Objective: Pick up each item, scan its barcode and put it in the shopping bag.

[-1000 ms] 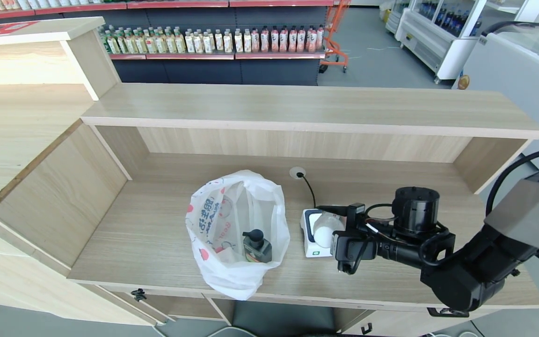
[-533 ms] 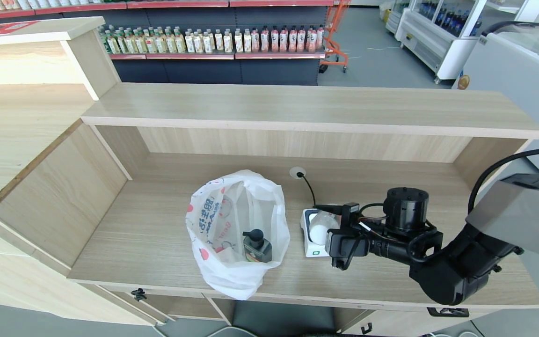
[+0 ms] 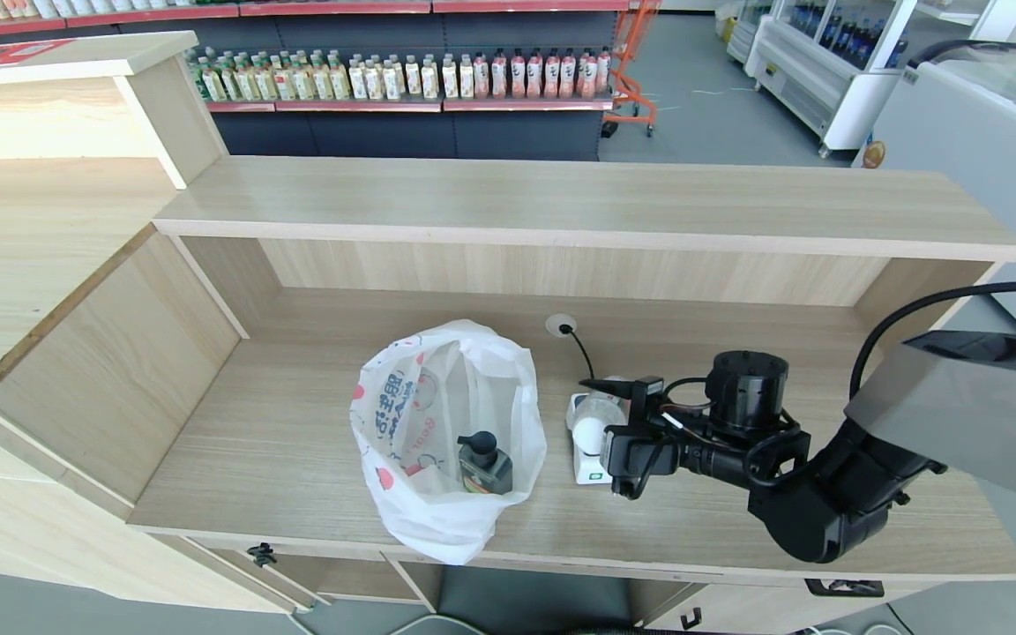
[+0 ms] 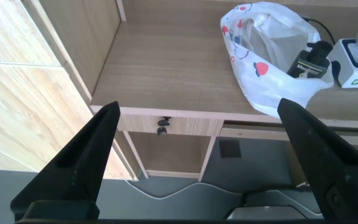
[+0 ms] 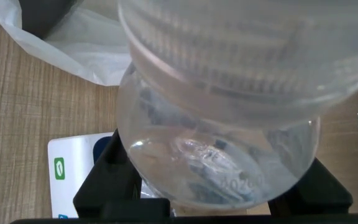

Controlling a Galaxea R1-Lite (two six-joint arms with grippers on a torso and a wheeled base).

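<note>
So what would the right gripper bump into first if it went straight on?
Most likely the shopping bag. The right gripper, shut on the clear bottle above the scanner, points sideways at the bag's near wall. Height is hard to judge, so it might skim the rim.

Your head camera looks forward and down from high over the counter (image 3: pixel 279 441), taking in the whole worktop and the shelves (image 3: pixel 402 79) behind it. Your left wrist camera hangs back off the counter's near edge, well away from the items, facing across the top. It shares the shopping bag (image 3: pixel 384 414) and the scanner (image 3: pixel 590 474) with the head view. Your right wrist camera sits very close to the clear bottle (image 5: pixel 219 155), looking down past it at the scanner and a fold of the bag.
</note>
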